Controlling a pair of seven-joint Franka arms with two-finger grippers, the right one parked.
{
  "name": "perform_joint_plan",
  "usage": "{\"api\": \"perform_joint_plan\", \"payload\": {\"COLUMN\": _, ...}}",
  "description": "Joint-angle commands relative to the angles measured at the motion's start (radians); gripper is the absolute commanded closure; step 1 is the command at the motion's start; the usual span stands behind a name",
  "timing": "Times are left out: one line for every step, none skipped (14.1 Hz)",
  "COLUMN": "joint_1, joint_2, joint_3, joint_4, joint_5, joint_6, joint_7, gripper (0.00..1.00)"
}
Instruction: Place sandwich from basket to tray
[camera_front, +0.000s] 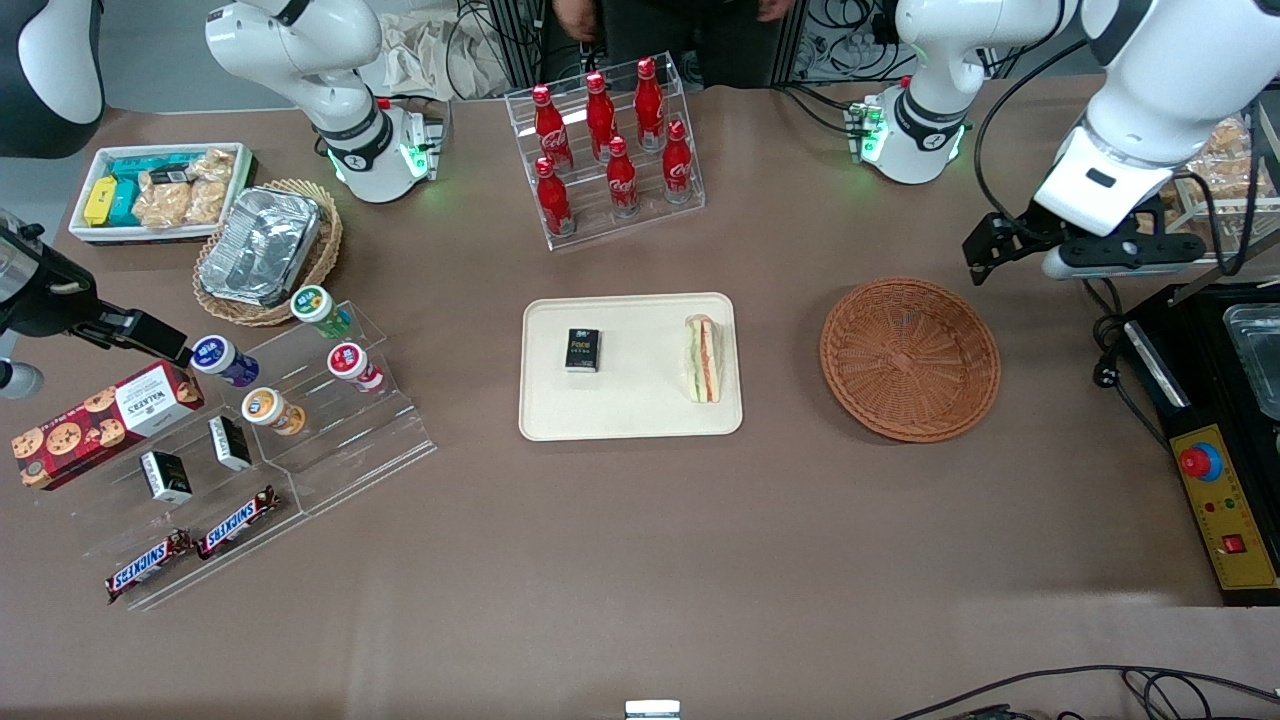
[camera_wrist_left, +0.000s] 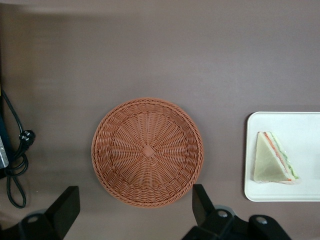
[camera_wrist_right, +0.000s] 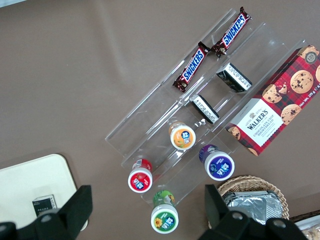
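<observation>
The sandwich (camera_front: 703, 358) has white bread with orange, red and green layers, and it lies on the cream tray (camera_front: 630, 415) beside a small black box (camera_front: 582, 350). The basket (camera_front: 909, 358) is reddish-brown with a woven wicker pattern, on the plain brown counter (camera_front: 640, 560). The tool (camera_front: 985, 255) above the counter, near the basket toward the working arm's end, is black, its fingers spread apart, on a white arm.

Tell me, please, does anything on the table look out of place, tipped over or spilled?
Nothing stands out. The sandwich lies on the tray, apart from a small black box. The basket sits flat and empty beside the tray. The gripper hovers open above the basket, holding nothing. I see no spill or damage.
</observation>
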Motion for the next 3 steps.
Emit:
{"api": "perform_joint_plan", "payload": {"joint_1": -0.022, "joint_2": 0.044, "joint_3": 0.015, "joint_4": 0.089, "joint_5": -0.018, "joint_6": -0.035, "joint_7": 0.050, "gripper": 0.00}}
{"api": "perform_joint_plan", "payload": {"joint_1": -0.022, "joint_2": 0.080, "joint_3": 0.016, "joint_4": 0.151, "joint_5": -0.018, "joint_6": -0.077, "joint_7": 0.055, "gripper": 0.00}}
{"api": "perform_joint_plan", "payload": {"joint_1": -0.022, "joint_2": 0.100, "joint_3": 0.018, "joint_4": 0.185, "joint_5": -0.020, "joint_6": -0.110, "joint_7": 0.060, "gripper": 0.00}}
